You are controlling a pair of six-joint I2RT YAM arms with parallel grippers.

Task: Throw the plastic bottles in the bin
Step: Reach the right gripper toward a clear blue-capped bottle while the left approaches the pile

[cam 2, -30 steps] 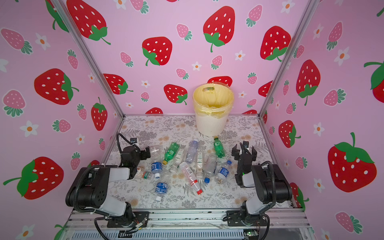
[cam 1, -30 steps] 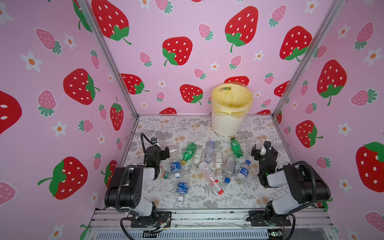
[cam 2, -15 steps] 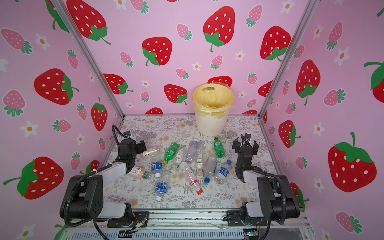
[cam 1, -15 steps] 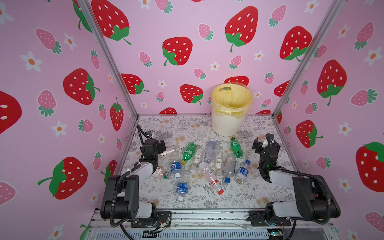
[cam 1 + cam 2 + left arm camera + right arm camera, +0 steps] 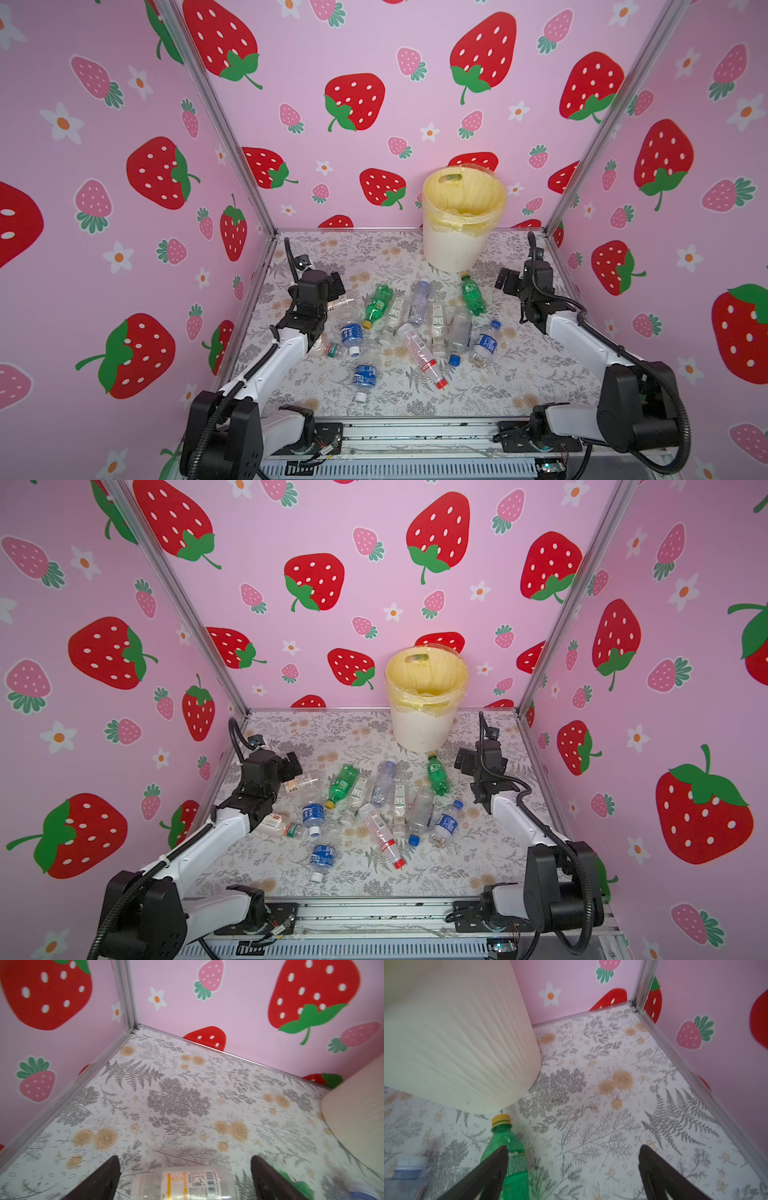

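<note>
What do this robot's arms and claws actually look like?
There are two matching arms, the left arm and the right arm. Each is made of smooth white tube sections linked by chunky black joints, with a ribbed black cable running alongside. Each arm ends in a black block: the left gripper and the right gripper. Both have two dark, tapering fingers. No readable markings show.

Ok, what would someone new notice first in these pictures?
A scatter of plastic bottles lies across the floral tabletop, two of them green. Behind it, by the back wall, stands the cream bin with a yellow liner. Strawberry-print pink walls surround everything.
</note>
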